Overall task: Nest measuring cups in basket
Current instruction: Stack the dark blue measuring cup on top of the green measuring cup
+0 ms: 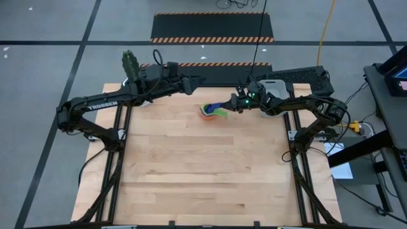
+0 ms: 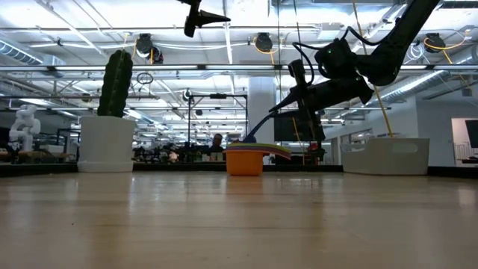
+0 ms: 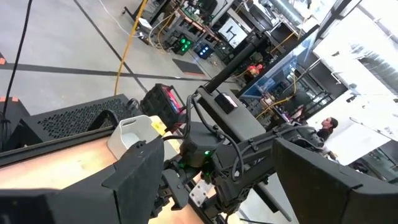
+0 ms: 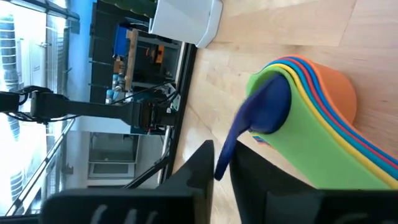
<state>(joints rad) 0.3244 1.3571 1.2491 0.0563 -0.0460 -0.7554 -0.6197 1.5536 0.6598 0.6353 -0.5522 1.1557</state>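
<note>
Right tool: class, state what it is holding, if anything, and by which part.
The right tool grips the dark blue measuring cup by the end of its handle, its bowl in the nested stack.

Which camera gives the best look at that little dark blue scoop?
The right wrist view: the dark blue cup sits in the nested stack, its handle between the right gripper fingers. The high and low views show it small; the left wrist view misses it.
</note>
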